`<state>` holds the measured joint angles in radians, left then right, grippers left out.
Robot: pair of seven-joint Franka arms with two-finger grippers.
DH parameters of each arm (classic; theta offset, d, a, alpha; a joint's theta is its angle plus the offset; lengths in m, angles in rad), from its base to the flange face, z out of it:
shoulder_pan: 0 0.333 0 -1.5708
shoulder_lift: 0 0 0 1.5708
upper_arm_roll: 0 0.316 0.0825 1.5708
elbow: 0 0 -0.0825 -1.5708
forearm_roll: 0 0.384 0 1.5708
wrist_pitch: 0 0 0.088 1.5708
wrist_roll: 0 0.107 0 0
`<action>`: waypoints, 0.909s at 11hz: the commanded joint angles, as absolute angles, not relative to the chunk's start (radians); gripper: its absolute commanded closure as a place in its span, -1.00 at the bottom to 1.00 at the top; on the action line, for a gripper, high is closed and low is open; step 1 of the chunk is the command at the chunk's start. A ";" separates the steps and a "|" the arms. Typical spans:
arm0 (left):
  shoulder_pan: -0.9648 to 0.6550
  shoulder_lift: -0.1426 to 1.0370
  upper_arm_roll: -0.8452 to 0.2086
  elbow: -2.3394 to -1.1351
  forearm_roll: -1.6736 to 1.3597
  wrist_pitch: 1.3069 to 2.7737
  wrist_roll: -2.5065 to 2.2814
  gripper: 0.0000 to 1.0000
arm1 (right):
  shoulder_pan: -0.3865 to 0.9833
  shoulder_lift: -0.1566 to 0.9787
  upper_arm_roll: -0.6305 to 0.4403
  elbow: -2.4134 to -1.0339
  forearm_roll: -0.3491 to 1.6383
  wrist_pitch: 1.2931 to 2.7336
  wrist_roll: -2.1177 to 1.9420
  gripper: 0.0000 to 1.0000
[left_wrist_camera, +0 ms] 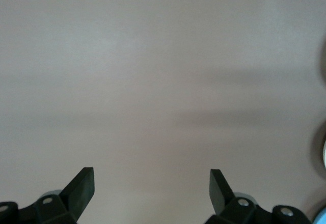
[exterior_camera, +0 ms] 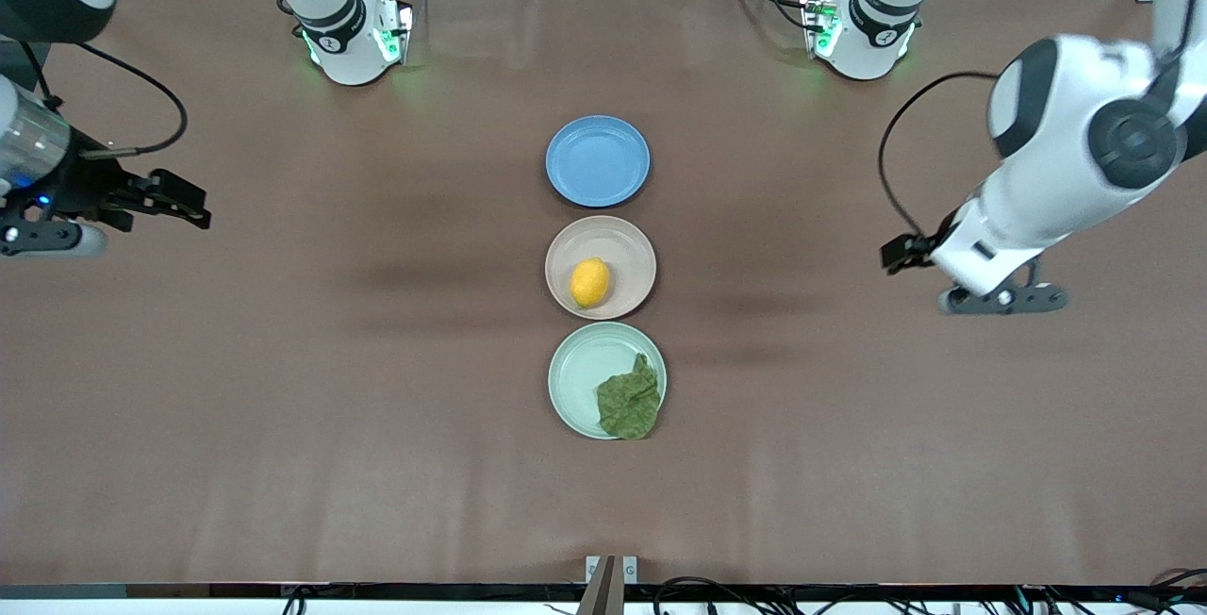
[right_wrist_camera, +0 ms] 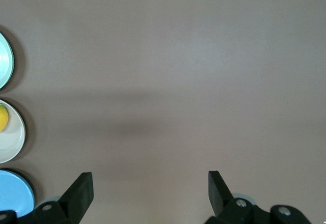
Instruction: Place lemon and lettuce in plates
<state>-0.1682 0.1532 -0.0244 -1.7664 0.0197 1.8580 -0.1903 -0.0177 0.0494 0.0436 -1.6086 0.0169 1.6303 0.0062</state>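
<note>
The lemon [exterior_camera: 589,282] lies in the beige-pink plate [exterior_camera: 622,242], the middle one of a row of three. The lettuce [exterior_camera: 629,400] lies in the mint green plate [exterior_camera: 575,374], the plate nearest the front camera, and its leaf reaches that plate's rim. My right gripper [exterior_camera: 174,202] is open and empty, high over bare table at the right arm's end; in the right wrist view its jaws [right_wrist_camera: 150,186] stand wide apart. My left gripper [exterior_camera: 907,254] is open and empty, high over bare table at the left arm's end [left_wrist_camera: 152,183]. Both arms are moving.
A blue plate [exterior_camera: 597,160] sits empty, farthest from the front camera in the row. The right wrist view catches the edges of the mint plate [right_wrist_camera: 4,61], the beige plate [right_wrist_camera: 12,137] and the blue plate [right_wrist_camera: 15,193]. The brown table [exterior_camera: 330,389] is otherwise bare.
</note>
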 commanded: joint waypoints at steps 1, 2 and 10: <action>-0.150 0.019 -0.026 -1.803 0.041 1.800 -0.150 -1.00 | -0.002 -0.011 -0.014 -1.652 0.035 1.632 -0.081 -1.00; -0.150 -0.007 -0.026 -1.795 0.040 1.796 -0.152 -1.00 | -0.002 -0.024 -0.034 -1.655 0.035 1.628 -0.100 -1.00; -0.153 -0.067 -0.021 -1.654 0.020 1.628 -0.074 -1.00 | 0.002 -0.037 -0.071 -1.657 0.063 1.566 -0.103 -1.00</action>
<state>-0.1511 -0.0719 -0.0239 -1.7051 0.0197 1.6890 -0.1133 -0.0128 -0.0121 -0.0592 -1.6337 0.0568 1.5761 -0.0913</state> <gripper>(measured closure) 0.000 0.000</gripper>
